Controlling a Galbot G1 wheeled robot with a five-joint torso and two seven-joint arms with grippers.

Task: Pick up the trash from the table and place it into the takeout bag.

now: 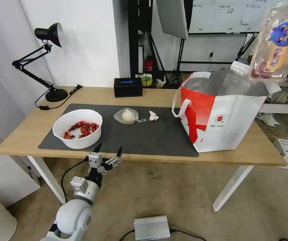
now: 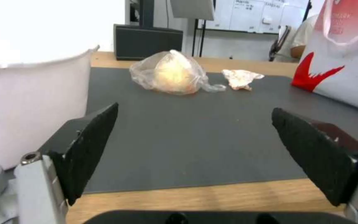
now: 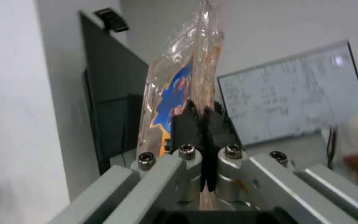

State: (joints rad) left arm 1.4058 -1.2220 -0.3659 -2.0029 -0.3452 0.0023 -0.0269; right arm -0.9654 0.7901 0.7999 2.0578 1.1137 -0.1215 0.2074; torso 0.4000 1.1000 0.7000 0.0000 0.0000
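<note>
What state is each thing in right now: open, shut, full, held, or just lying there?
Clamshell tray: held up above the bag.
Right gripper: jaws shut on it.
Left gripper: jaws open, empty.
Takeout bag: upright, open.
Bowl: holds red shells.
Small bag, napkin: lying on mat.

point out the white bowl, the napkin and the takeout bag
white bowl (image 1: pixel 77 132), head view, on its front wall
crumpled napkin (image 1: pixel 153 116), head view, on its middle
takeout bag (image 1: pixel 229 115), head view, on its white front panel
</note>
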